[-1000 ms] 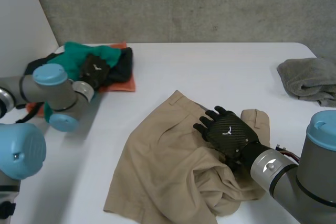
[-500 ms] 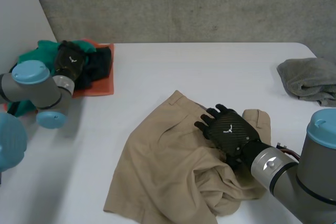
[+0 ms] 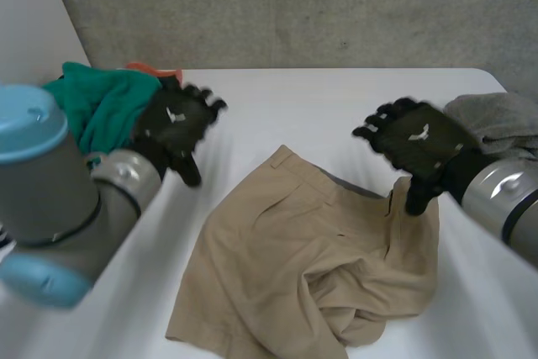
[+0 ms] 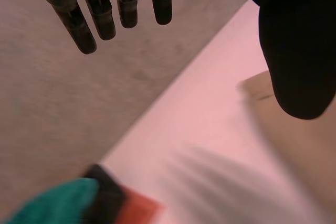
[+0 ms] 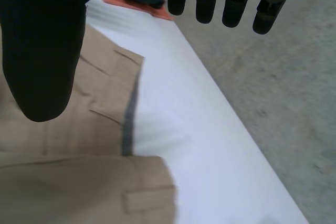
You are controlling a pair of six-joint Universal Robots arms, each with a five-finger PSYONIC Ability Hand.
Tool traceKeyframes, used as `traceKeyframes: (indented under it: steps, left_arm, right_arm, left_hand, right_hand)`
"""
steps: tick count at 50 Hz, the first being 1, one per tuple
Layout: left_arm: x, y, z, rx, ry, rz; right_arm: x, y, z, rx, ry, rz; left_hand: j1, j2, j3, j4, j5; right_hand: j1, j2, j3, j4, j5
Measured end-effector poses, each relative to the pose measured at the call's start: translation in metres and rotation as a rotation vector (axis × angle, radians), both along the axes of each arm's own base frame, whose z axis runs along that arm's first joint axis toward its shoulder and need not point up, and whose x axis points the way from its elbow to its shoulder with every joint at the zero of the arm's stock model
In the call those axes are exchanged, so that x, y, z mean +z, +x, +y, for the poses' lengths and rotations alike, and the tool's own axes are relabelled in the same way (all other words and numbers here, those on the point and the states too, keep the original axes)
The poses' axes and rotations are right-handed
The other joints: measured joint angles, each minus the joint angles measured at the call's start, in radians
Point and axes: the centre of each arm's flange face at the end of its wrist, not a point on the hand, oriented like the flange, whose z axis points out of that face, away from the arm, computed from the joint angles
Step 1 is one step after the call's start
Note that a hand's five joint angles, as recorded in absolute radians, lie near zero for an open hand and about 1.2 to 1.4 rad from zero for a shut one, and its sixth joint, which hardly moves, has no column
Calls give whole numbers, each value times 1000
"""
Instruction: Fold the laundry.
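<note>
Left hand (image 3: 172, 128) and right hand (image 3: 412, 140) are hovering, fingers (image 4: 100, 14) wide, above the white bench (image 3: 319, 111) where tan shorts (image 3: 286, 266) are lying, concrete wall (image 3: 294, 6) behind.

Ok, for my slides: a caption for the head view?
Left hand and right hand hover open either side of crumpled tan shorts on the white table.
</note>
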Motion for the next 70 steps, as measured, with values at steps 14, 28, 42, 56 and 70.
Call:
traceKeyframes:
  steps: [14, 28, 42, 56, 70]
  left_arm:
    - [-37, -2, 109, -94, 303, 10]
    - [-74, -10, 133, -63, 313, -92]
    - [-47, 20, 80, 174, 218, -11]
    - [-44, 31, 72, 216, 246, -22]
    - [-62, 29, 70, 223, 307, -61]
  right_arm:
    - [-10, 4, -37, 50, 84, 187]
    - [-78, 2, -54, 112, 119, 495]
    - [-70, -40, -20, 21, 334, 586]
    - [-25, -49, 8, 31, 305, 454]
    - [17, 2, -40, 53, 51, 191]
  left_hand:
    - [0, 1, 0, 0, 0]
    - [0, 0, 0, 0, 0]
    - [0, 0, 0, 0, 0]
    - [0, 0, 0, 0, 0]
    - [4, 2, 2, 2, 0]
  right_hand:
    - [0, 0, 0, 0, 0]
    - [506, 535, 519, 516, 503]
    - [853, 962, 965, 985, 944]
    - [37, 47, 56, 55, 24]
    - [25, 32, 38, 36, 9]
